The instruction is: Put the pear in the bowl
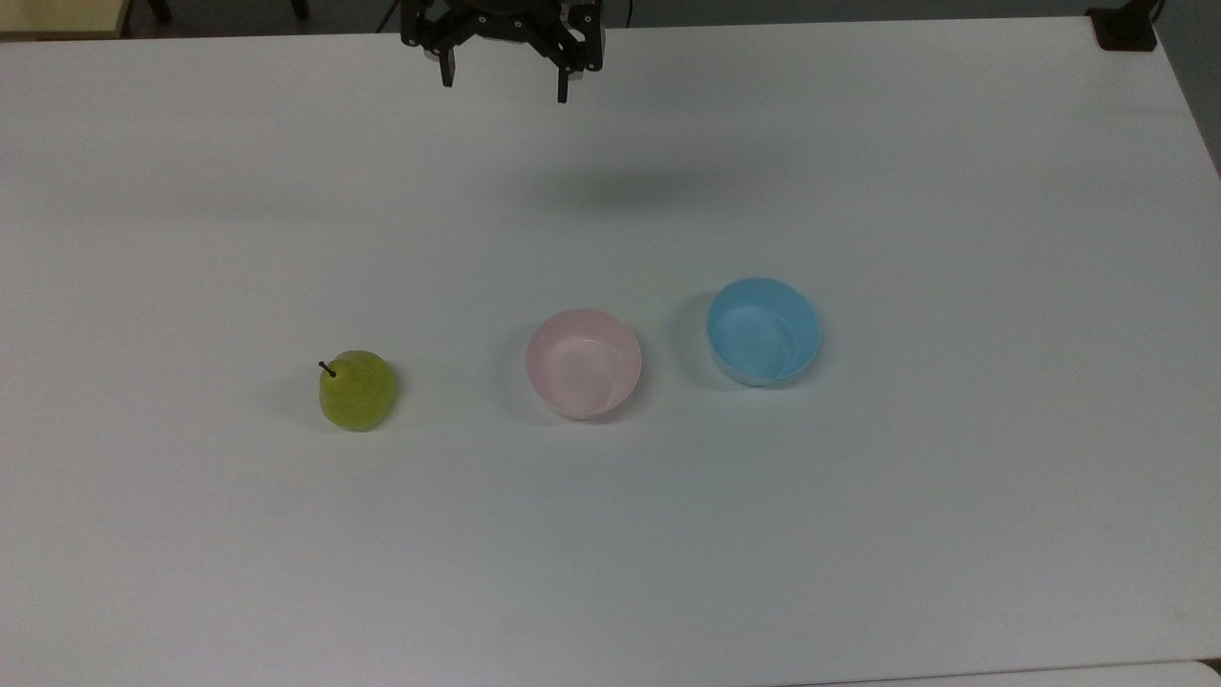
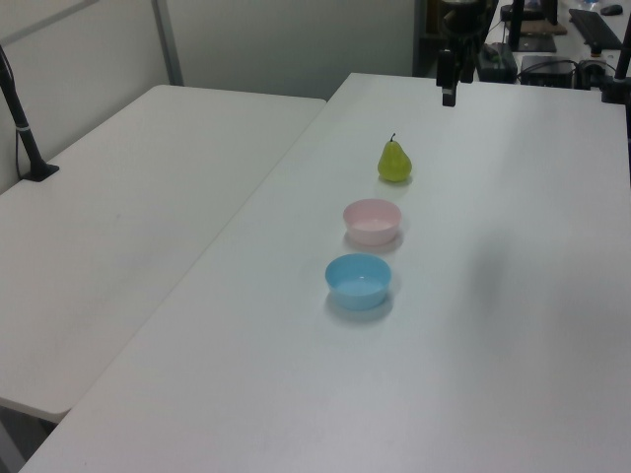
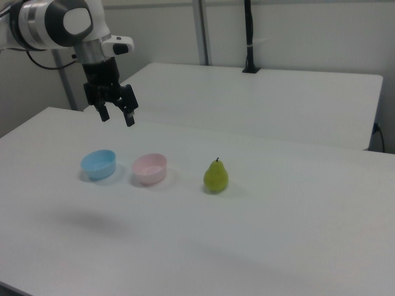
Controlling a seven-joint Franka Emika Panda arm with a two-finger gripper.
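Open and holding nothing, the gripper [image 1: 504,84] hangs high over the far side of the white table [image 1: 954,534]. From the top view's left, the pear [image 1: 358,390] stands upright – well apart from the pink bowl [image 1: 584,364], with the blue bowl [image 1: 763,331] just past it – so the pear probably has to be picked up first.
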